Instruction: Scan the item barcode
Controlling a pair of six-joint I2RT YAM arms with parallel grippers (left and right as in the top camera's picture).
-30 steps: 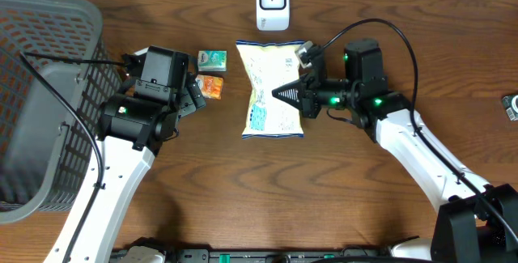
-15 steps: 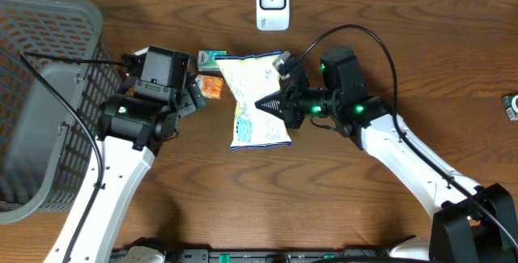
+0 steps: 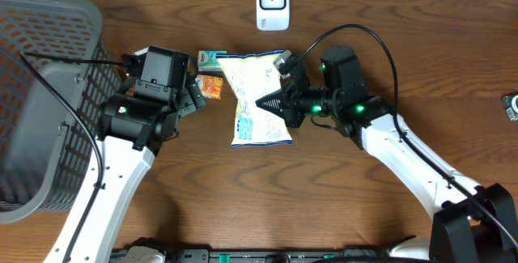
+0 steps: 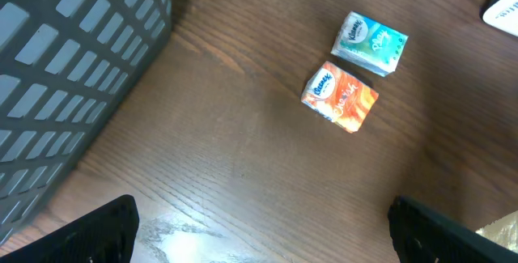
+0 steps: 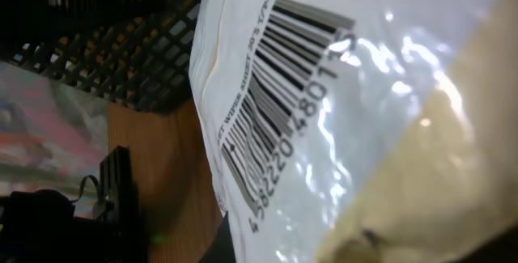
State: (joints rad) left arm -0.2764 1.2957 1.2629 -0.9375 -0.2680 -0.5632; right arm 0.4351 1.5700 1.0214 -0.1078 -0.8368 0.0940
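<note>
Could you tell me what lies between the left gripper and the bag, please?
Overhead, an orange pack sits between the left gripper and the bag, with a teal pack beside it.

The snack bag (image 3: 257, 97) is cream with a blue band at one end, its barcode (image 5: 275, 93) black bars on white. One pack (image 4: 370, 43) is teal, a second pack (image 4: 340, 96) orange. The grey basket (image 3: 40, 93) is latticed, the table (image 3: 283, 198) brown wood-grain.

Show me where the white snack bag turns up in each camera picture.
Overhead: snack bag at centre, pinched by the right tool.
Left wrist: only a white corner at the top right edge, probably the bag.
Right wrist: bag fills most of the frame, barcode showing.
Shared landmark: grey basket, left side in every view.
</note>
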